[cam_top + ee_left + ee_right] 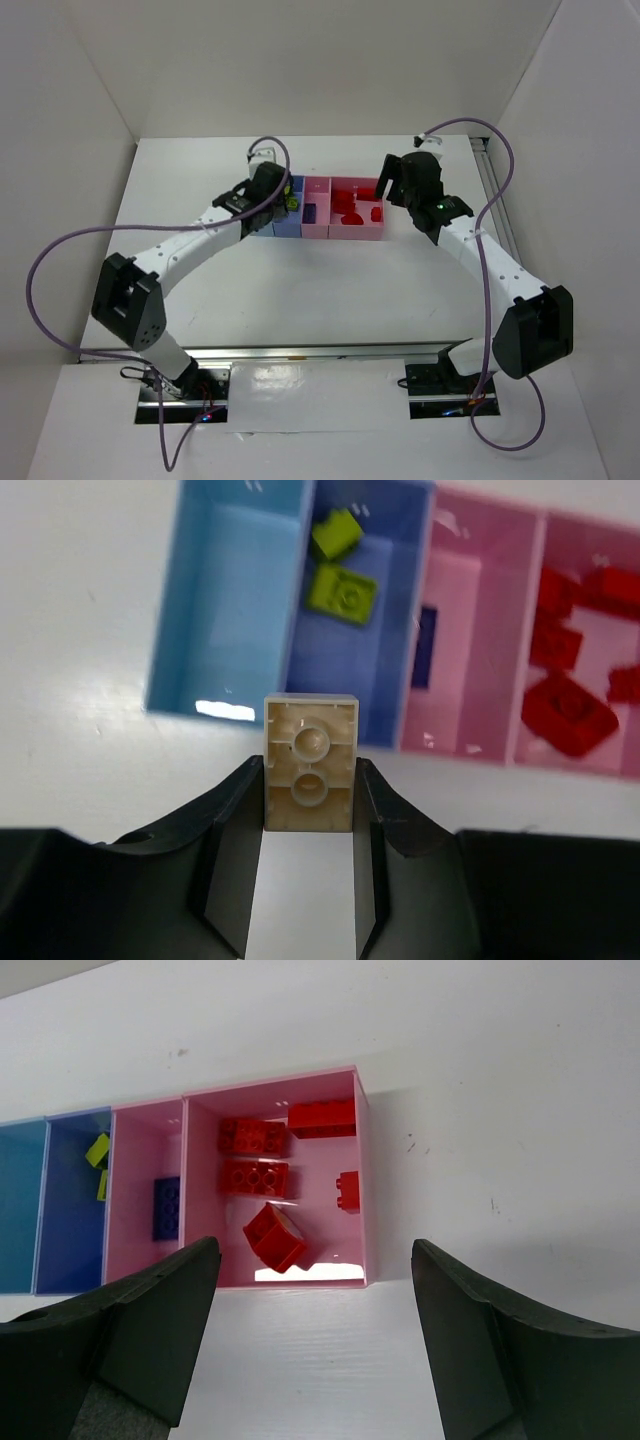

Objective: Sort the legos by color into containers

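While the left claw [310, 775] clamps the pale tan brick [310, 730] before the light blue bin [225, 610], yellow-green bricks [345, 592] lie in the darker blue bin [340, 675], a dark blue brick [423, 647] in the narrow pink bin [458, 610], red bricks [255, 1177] in the wider pink bin [315, 1160]; the right claw [314, 1290] gapes wide

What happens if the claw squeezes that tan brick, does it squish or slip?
Probably no squishing: the tan brick shows square edges while clamped in the left gripper. Its hollow underside suggests it's light. Flat sides mean it likely won't roll.
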Motion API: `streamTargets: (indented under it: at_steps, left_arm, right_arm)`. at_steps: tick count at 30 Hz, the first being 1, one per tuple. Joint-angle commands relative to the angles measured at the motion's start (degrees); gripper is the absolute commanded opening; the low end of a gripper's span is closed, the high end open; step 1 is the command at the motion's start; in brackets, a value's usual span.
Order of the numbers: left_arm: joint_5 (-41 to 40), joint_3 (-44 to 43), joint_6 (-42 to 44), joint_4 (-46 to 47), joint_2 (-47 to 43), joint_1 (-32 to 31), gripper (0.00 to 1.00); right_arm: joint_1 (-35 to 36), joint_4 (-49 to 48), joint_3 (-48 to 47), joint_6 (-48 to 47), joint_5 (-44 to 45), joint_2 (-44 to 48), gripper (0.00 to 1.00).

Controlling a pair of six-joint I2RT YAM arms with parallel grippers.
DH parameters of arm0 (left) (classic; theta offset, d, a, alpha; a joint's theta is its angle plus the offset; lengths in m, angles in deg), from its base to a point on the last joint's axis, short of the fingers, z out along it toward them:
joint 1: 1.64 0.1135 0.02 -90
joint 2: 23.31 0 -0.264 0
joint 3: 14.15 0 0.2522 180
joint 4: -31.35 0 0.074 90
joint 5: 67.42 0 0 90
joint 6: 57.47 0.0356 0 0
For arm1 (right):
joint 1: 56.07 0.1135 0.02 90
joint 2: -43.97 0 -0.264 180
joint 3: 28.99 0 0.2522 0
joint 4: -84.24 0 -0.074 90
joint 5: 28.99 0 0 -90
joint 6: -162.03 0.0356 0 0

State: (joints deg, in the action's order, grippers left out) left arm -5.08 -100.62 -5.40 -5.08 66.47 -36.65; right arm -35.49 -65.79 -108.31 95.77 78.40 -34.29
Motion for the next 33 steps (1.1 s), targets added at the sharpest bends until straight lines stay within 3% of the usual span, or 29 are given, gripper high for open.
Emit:
streamTargets:
  at_steps: [1, 10, 12, 13, 14, 17, 19, 23, 25, 33]
  left_arm:
    - [3.39, -7.16, 4.88, -0.09, 5.74, 6.25, 0.15]
    - [8.14, -24.67, 9.1, -6.24, 24.12, 12.93, 0.2]
    - [8.42, -25.73, 8.58, -6.24, 25.44, 12.94, 0.33]
    - [8.41, -25.73, 8.58, -6.76, 26.06, 12.94, 0.44]
    - [7.89, -25.73, 8.58, -6.77, 26.06, 12.94, 0.62]
    - [6.75, -25.73, 8.05, -7.47, 25.28, 12.94, 0.66]
    - [6.74, -25.2, 8.05, -7.47, 24.66, 13.47, 0.8]
    - [6.13, -24.68, 8.05, -8.25, 21.68, 12.43, 0.8]
    - [5.16, -24.68, 8.57, -8.78, 18.09, 11.19, 0.8]
    - [15.44, -20.64, 9.89, -8.79, 2.1, 10.92, 0.81]
  right_arm:
    - [-0.28, -1.27, 0.16, 0.33, -0.34, 1.09, 0.84]
    - [-0.8, -0.21, 0.78, 0.33, 0.19, 1.79, 0.84]
    - [-1.32, -0.21, 0.78, 0.33, 0.19, 1.79, 0.84]
    - [-1.33, -0.21, 0.78, 0.33, 0.19, 1.79, 0.84]
    - [-1.33, -0.21, 0.78, 0.33, 0.19, 1.79, 0.84]
    - [-1.33, 0.32, 0.78, 0.33, 0.19, 1.79, 0.86]
    - [-1.33, 0.32, 0.78, 0.33, 0.19, 1.79, 0.86]
    - [-1.33, 0.32, 0.78, 0.33, 0.71, 1.79, 0.9]
    - [-1.33, 1.37, 0.78, 1.12, 2.28, 1.18, 1.0]
    - [-1.33, 7.35, -0.97, 7.45, 14.51, -2.5, 1.0]
